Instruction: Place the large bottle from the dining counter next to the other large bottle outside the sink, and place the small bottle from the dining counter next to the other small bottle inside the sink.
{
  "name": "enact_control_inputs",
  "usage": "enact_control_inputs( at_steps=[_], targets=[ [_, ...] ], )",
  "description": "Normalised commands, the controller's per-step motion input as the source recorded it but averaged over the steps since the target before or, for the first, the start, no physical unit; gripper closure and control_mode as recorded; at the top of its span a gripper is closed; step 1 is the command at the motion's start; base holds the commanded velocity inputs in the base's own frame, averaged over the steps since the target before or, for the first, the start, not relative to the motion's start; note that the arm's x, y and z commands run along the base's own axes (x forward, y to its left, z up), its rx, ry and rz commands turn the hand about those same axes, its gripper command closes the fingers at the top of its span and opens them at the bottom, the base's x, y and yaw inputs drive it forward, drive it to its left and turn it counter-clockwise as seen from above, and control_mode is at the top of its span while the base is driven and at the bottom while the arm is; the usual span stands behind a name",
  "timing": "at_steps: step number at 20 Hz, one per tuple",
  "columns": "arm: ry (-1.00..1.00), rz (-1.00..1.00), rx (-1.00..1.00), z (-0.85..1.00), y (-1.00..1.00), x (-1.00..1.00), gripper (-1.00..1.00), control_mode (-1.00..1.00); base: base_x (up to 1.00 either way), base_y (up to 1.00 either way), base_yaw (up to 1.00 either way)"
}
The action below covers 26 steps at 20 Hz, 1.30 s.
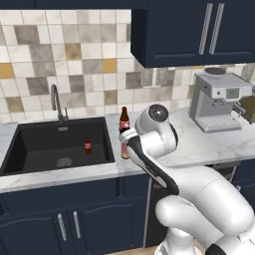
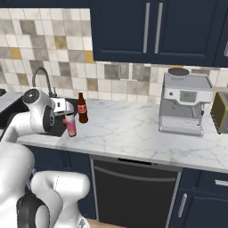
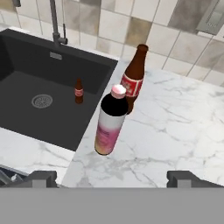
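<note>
Left base view, left to right. Dark sink (image 1: 30, 144) set in the white marble counter (image 1: 209, 144), with the faucet (image 1: 56, 103) at its back edge. A small brown bottle (image 1: 88, 145) stands upright on the sink floor, right of the drain (image 1: 63, 162). Just right of the sink rim, on the counter, a large brown bottle (image 1: 124, 119) with a red label stands upright. In front of it a pink-labelled bottle (image 1: 124, 147) stands upright too, mostly hidden behind the white arm (image 1: 154, 144). Further right, well apart, a coffee machine (image 1: 219, 102) sits against the tiled wall.

Hand view. The pink-labelled bottle has a pink cap, dark shoulder, pale pink body. It stands on the marble near the sink's corner, close beside the large brown bottle; cannot tell if they touch. The gripper (image 3: 113, 178) is wide apart, its two dark fingertips (image 3: 41, 178) at the lower edge on either side, clear of the bottle and holding nothing.

Right base view. The two counter bottles stand side by side just right of the sink, the pink one nearer the counter's front edge. A toaster (image 2: 221, 112) stands at far right.
</note>
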Motion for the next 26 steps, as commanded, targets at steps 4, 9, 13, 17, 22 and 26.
enact_control_inputs(
  at_steps=[4, 9, 13, 17, 22, 26],
  targets=[
    [0.00, 0.00, -0.06, -0.18, 0.00, -0.34, -1.00, -1.00, 0.00, 0.00, 0.00],
    [0.00, 0.00, -0.06, -0.13, -0.01, -0.34, -1.00, -1.00, 0.00, 0.00, 0.00],
    [0.00, 0.00, -0.01, -0.05, -0.09, -0.08, -1.00, -1.00, 0.00, 0.00, 0.00],
    [0.00, 0.00, 0.00, -0.04, -0.08, -0.01, -1.00, -1.00, 0.00, 0.00, 0.00],
    [0.00, 0.00, 0.00, -0.07, -0.06, -0.01, -1.00, 1.00, 0.00, -0.01, 0.00],
    [0.00, 0.00, 0.00, 0.00, 0.00, 0.00, -1.00, 1.00, -0.19, -0.01, 0.00]
  ],
)
